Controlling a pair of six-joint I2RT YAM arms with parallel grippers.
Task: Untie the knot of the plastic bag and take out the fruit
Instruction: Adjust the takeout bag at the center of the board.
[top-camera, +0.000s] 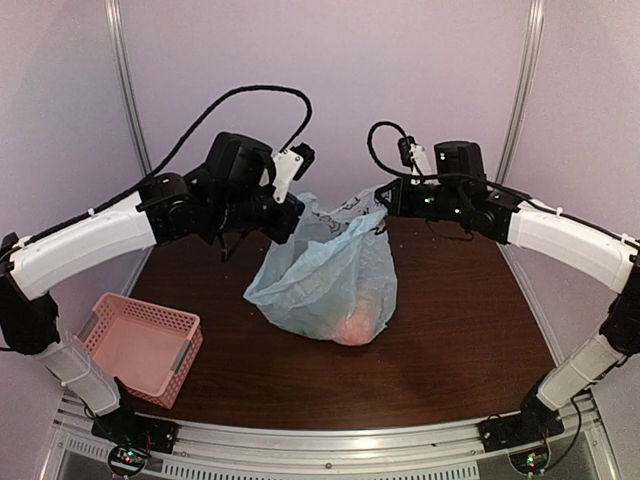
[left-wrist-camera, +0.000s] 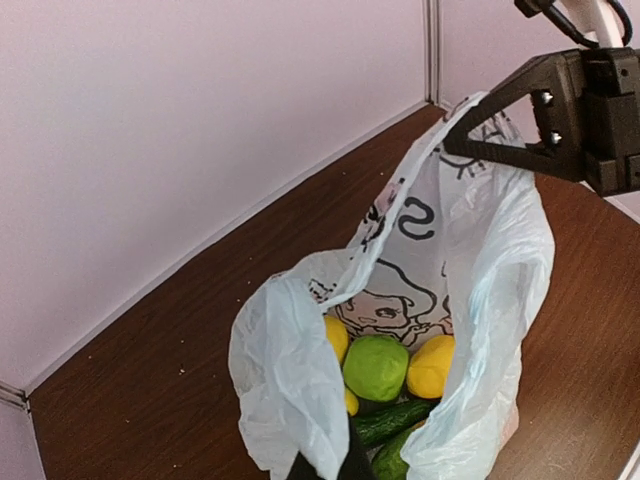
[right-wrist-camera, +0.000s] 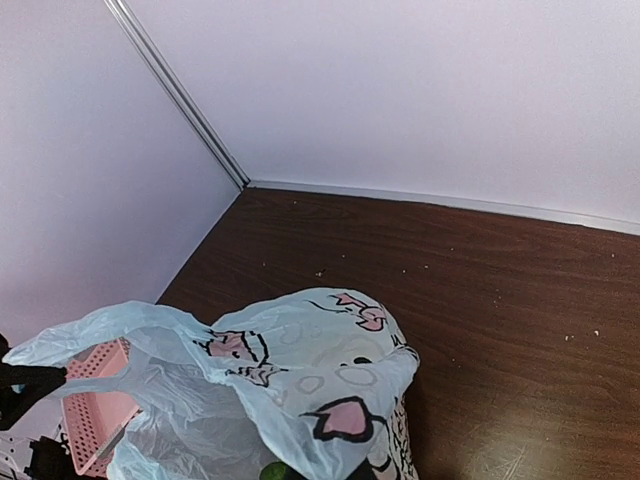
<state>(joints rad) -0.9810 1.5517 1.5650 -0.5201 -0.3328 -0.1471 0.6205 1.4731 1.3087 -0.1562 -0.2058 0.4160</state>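
The pale blue plastic bag (top-camera: 330, 275) sits mid-table, stretched between both grippers with its mouth wide. My left gripper (top-camera: 290, 215) is shut on the bag's near-left rim (left-wrist-camera: 300, 400); its dark fingertips (left-wrist-camera: 325, 468) pinch the film at the bottom of the left wrist view. On the opposite edge my right gripper (top-camera: 385, 205) (left-wrist-camera: 470, 140) is shut. Its own view shows printed plastic (right-wrist-camera: 320, 380) draped over the fingers. Fruit lies inside: a green round one (left-wrist-camera: 375, 365), yellow ones (left-wrist-camera: 432, 365), a cucumber-like one (left-wrist-camera: 395, 422). An orange glow (top-camera: 358, 322) shows through the bag. No knot is in view.
A pink perforated basket (top-camera: 140, 345) (right-wrist-camera: 95, 410) stands at the front left of the dark wooden table (top-camera: 470, 330). Pale walls with metal posts close in the back and sides.
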